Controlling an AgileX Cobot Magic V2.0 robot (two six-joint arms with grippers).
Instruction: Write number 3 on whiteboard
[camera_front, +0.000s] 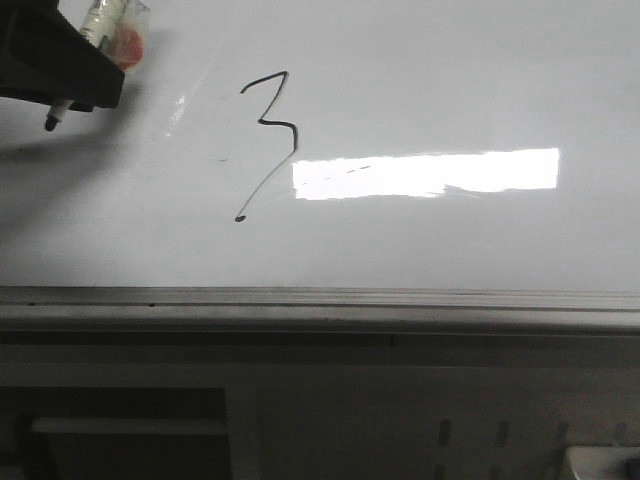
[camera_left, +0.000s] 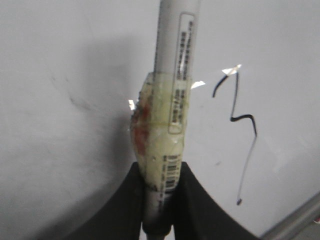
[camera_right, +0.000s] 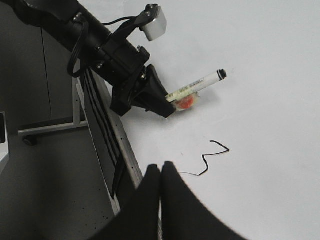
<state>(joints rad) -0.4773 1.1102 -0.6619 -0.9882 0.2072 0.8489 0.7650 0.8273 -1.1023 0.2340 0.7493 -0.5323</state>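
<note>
The whiteboard (camera_front: 420, 240), one glossy pale sheet with a grey metal strip (camera_front: 320, 305) along its near edge, carries a single bright rectangular light reflection (camera_front: 430, 173). A grey floor (camera_right: 55, 185) and one wheeled metal stand (camera_right: 50, 127) show beside it in the right wrist view. One black, angular number 3 (camera_front: 268, 140) sits left of the reflection, its slanted tail ending in a dot. The left gripper (camera_front: 85, 80), at the board's far left, pinches one tape-wrapped marker (camera_left: 172, 100), tip clear of the 3. The right gripper (camera_right: 161, 172) has its fingers pressed together, holding nothing.
</note>
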